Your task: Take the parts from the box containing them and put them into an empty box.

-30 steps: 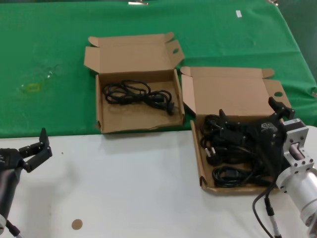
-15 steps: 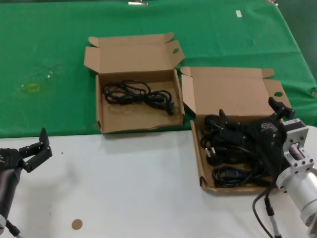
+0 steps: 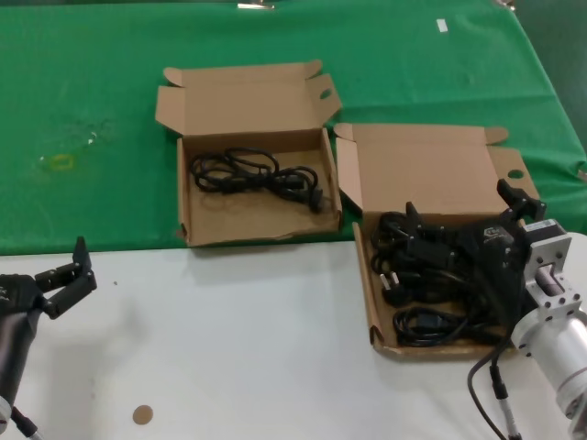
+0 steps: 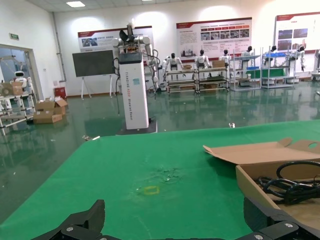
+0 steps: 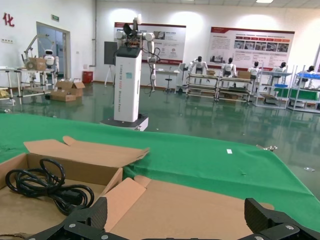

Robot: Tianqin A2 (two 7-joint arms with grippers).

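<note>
The wider brown box (image 3: 431, 170) stands open at the right and holds several black cable bundles (image 3: 413, 275). My right gripper (image 3: 457, 203) is open and empty, low over those bundles; its wrist view (image 5: 175, 212) shows only the box lid (image 5: 210, 195) between the fingers. The smaller, squarer box (image 3: 248, 220) stands open to its left and holds one cable bundle (image 3: 257, 174), also seen in the right wrist view (image 5: 45, 185) and the left wrist view (image 4: 292, 182). My left gripper (image 3: 62, 264) is open and empty at the table's near left.
Both boxes straddle or lie near the border between the green cloth (image 3: 92, 82) and the white tabletop (image 3: 229, 348). A small brown disc (image 3: 141, 414) lies on the white surface near the front. A yellowish mark (image 3: 60, 162) is on the cloth at left.
</note>
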